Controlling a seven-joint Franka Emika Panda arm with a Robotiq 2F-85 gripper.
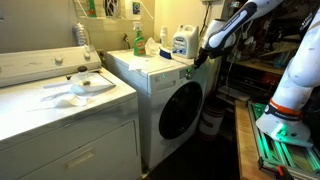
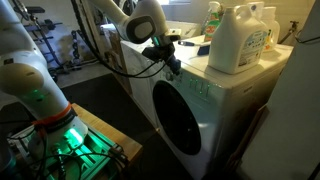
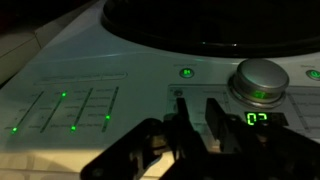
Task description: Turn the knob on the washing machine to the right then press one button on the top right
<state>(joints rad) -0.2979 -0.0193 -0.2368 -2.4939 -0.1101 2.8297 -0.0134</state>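
item 1, nearest my wrist camera: gripper, coming in at the bottom centre of the frame. its 2 dark fingers stand a narrow gap apart with nothing between them, and i read bare panel through the gap. the tips hang low over the control panel; i cannot tell whether they touch it.

item 2: green display reading 07, just right of the fingers.

item 3: knob, silver and round with a green light on its near edge. it sits right of centre, just beyond the display, beside the gripper and not held by it.

item 4: green-lit button, just above the fingers and left of the knob. small green leds dot the left part of the panel.

item 5: dark glass door, across the top of the frame.

item 6: washing machine, white and front-loading, at frame centre in an exterior view. the same washing machine fills the lower right in an exterior view. in both exterior views my gripper sits at its top front edge, by the panel.

item 7: white detergent jug, standing on the machine's top, upper right of the frame. green bottle, further back on that top.

item 8: wider white appliance, left of the frame, beside the washing machine.
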